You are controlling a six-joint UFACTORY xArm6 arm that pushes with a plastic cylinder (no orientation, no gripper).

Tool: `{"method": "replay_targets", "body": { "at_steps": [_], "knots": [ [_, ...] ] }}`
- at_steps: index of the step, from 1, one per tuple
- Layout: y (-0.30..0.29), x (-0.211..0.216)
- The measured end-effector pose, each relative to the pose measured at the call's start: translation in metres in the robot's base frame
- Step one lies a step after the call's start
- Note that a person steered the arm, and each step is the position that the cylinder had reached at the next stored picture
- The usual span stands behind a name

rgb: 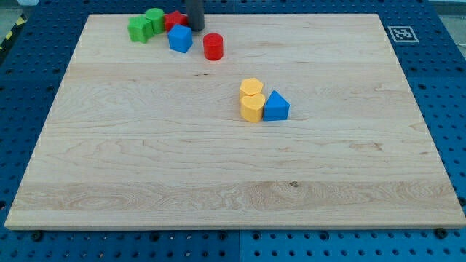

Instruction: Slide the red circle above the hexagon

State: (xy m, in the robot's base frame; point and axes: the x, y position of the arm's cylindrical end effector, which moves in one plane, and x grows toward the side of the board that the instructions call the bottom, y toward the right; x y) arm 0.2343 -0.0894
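Observation:
The red circle (pixel 212 46), a short red cylinder, stands near the view's top, left of centre. Two yellow blocks touch each other near the middle. The upper one (pixel 251 88) looks like a hexagon; the shape of the lower one (pixel 253 108) is unclear. The red circle lies up and to the left of them, well apart. My tip (pixel 197 28) comes down from the view's top edge. It sits just up-left of the red circle, with a small gap, and to the right of the blue cube (pixel 180 38).
A blue triangle (pixel 276 107) touches the lower yellow block's right side. Two green blocks (pixel 140 29) (pixel 155 18) and a red star (pixel 175 20) cluster at the top left next to the blue cube. A marker tag (pixel 399 33) sits at the board's top right corner.

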Motion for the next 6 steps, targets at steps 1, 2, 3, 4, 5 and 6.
{"method": "replay_targets", "body": {
  "at_steps": [1,2,3,4,5,6],
  "knots": [
    [0.018,0.046],
    [0.077,0.091],
    [0.107,0.098],
    [0.095,0.075],
    [0.119,0.063],
    [0.173,0.066]
  ]
}}
